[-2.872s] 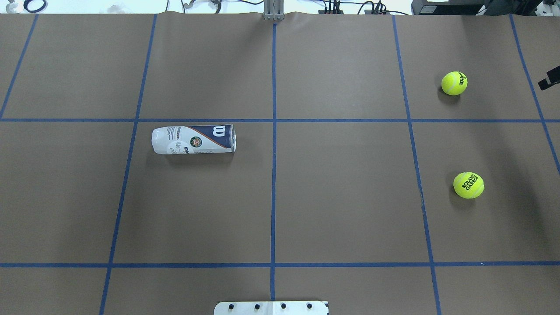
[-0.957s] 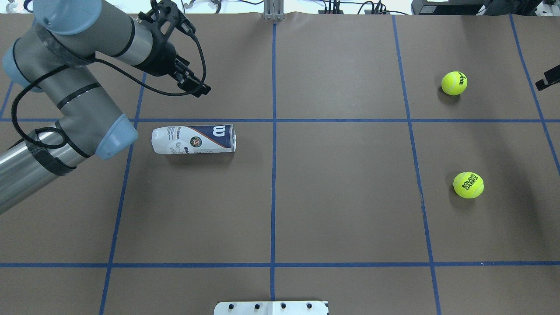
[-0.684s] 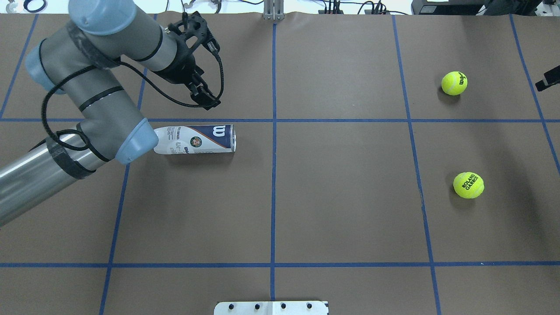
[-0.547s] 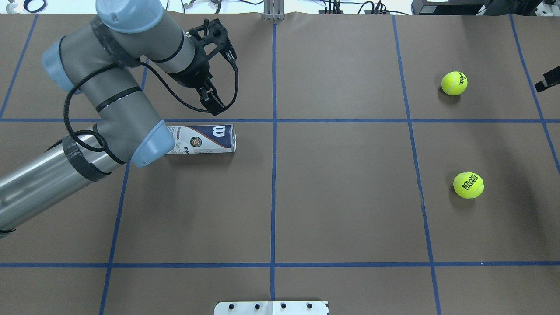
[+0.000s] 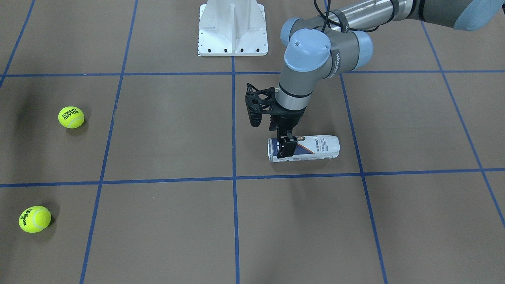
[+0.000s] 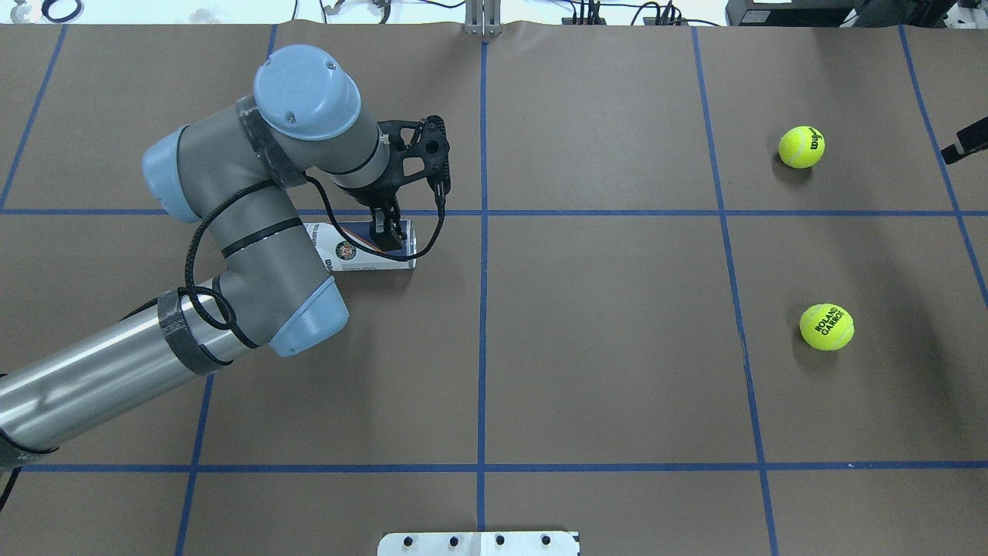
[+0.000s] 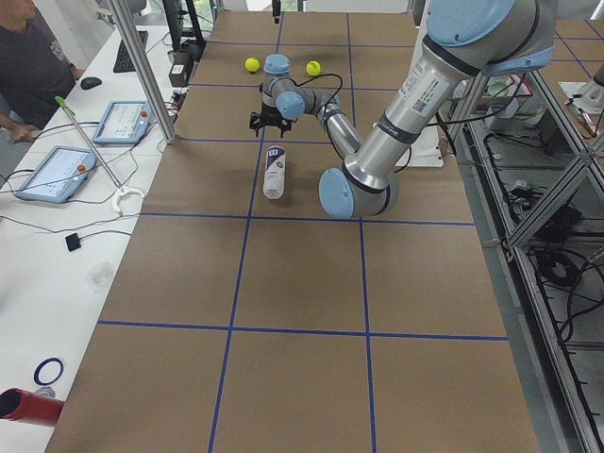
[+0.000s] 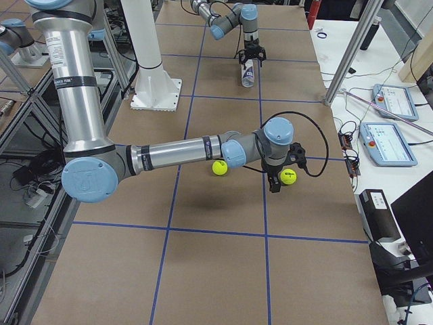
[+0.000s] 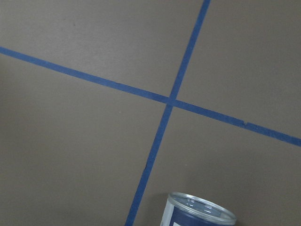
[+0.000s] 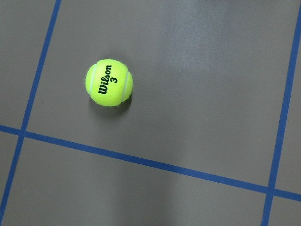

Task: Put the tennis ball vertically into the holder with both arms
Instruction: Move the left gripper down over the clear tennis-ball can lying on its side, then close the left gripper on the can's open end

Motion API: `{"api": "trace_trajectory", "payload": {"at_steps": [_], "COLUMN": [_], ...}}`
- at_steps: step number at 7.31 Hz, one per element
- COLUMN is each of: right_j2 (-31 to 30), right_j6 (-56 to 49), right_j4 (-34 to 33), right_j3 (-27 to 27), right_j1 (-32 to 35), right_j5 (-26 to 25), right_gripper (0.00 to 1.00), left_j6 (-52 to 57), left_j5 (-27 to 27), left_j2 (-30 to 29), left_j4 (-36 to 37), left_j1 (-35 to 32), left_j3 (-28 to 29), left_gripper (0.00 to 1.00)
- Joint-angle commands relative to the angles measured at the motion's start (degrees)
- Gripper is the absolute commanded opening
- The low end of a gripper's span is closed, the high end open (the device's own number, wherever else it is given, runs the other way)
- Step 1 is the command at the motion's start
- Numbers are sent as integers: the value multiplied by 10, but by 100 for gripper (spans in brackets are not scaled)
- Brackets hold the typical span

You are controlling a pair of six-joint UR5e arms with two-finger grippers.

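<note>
The holder (image 6: 356,252) lies on its side left of the table's middle, its open silver rim toward the centre line. It also shows in the front view (image 5: 315,146) and the left wrist view (image 9: 200,213). My left gripper (image 6: 389,232) points down just above the can's open end (image 5: 286,149), fingers wide open, holding nothing. One tennis ball marked Wilson (image 6: 801,147) and one marked Roland Garros (image 6: 826,327) lie at the far right. My right gripper (image 8: 272,184) hovers beside the Wilson ball (image 8: 287,177), which shows in the right wrist view (image 10: 109,83). I cannot tell whether the right gripper is open.
The white pedestal base (image 5: 232,27) stands at the robot's side of the table. Blue tape lines (image 6: 482,309) divide the brown table top. A side bench with tablets (image 7: 57,170) and a person (image 7: 33,57) is beyond the far edge.
My left arm swung in from the left and carried its gripper down and right, from the far-left corner to above the holder's open end. The holder and balls have not moved.
</note>
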Motion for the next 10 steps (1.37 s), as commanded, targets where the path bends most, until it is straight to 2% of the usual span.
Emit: {"api": "trace_trajectory", "payload": {"at_steps": [1, 3, 10], "right_j2": [0, 1, 0], "right_j6": [0, 0, -1], "right_j4": [0, 0, 0], "right_j3": [1, 2, -2], "right_j1": [0, -1, -2], "right_j5": [1, 0, 0], "right_gripper": [99, 99, 99], "left_j6": [66, 73, 63], "left_j5": [3, 3, 20], "left_j2": [12, 4, -12], "left_j4": [1, 8, 2], "left_j1": [7, 29, 36], "left_j3": [5, 19, 49], "left_gripper": [100, 100, 100]}}
